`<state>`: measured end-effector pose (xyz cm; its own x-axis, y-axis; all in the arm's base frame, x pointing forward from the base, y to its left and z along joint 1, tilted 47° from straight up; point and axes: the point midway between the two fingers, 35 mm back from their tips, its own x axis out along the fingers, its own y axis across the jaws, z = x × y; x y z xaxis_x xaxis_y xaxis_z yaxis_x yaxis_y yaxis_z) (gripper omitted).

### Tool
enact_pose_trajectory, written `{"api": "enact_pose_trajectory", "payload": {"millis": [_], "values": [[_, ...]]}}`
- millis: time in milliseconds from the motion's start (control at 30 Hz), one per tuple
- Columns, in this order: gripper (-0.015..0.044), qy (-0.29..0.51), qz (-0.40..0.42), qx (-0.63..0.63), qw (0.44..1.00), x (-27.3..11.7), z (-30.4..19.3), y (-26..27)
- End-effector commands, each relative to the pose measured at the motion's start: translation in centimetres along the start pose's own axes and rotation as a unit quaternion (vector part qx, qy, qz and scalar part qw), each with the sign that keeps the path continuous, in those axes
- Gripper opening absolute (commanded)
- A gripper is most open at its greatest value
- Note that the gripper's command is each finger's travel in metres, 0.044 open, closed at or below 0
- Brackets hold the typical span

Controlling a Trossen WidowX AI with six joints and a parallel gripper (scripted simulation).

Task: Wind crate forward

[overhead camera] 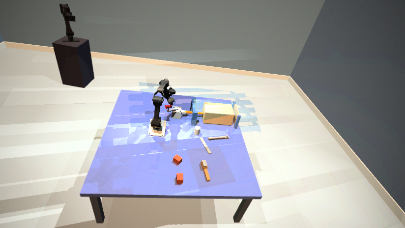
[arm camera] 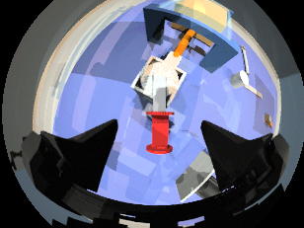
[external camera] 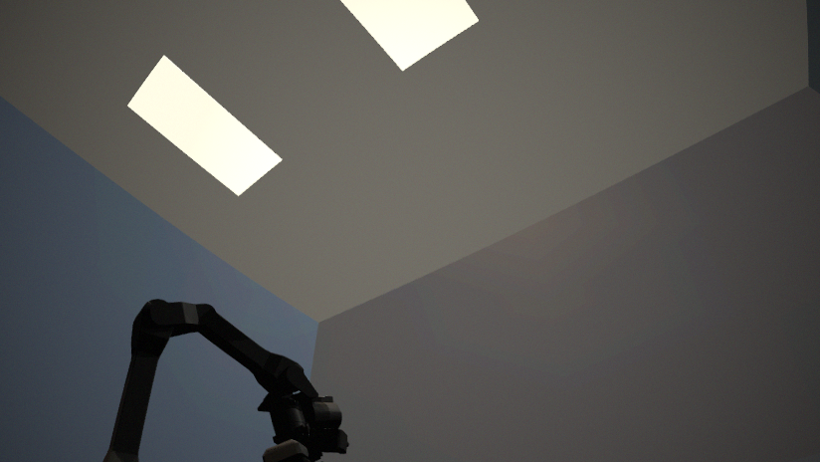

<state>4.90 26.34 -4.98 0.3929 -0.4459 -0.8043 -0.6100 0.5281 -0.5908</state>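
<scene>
The winch [overhead camera: 176, 114] [arm camera: 158, 78] carries its handle, whose grey crank arm [arm camera: 159, 95] lies across the top and ends in an upright red grip [overhead camera: 168, 106] [arm camera: 160, 134]. My gripper [overhead camera: 170, 101] [arm camera: 160, 124] is open and empty; in the wrist view its fingers stand wide on either side of the red grip. Whether they are level with it is unclear. An orange strap [overhead camera: 188, 112] [arm camera: 185, 42] runs from the winch through the blue frame [overhead camera: 194, 118] [arm camera: 153, 26] to the tan crate [overhead camera: 218, 113]. The crate looks flat, with a gap between its front and the frame.
An off-white cylinder [overhead camera: 197, 130] [arm camera: 239, 79] stands near the frame. A flat bar [overhead camera: 205, 145], a wrench [overhead camera: 218, 137], a hammer-like tool [overhead camera: 206, 171] and two red blocks [overhead camera: 177, 159] [overhead camera: 179, 178] lie farther off on the bench [overhead camera: 121, 175].
</scene>
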Motion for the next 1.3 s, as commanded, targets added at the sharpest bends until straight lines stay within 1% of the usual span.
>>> {"api": "enact_pose_trajectory", "payload": {"millis": [0, 1233, 1267], "values": [[0.044, 0.001, -0.001, 0.001, 1.0, 0.6, -0.3, 0.0], [0.044, 0.001, -0.003, 0.001, 1.0, 5.8, -2.7, -0.2], [0.0414, 0.002, -0.001, 0.003, 1.0, 5.5, -2.6, -0.1]]}}
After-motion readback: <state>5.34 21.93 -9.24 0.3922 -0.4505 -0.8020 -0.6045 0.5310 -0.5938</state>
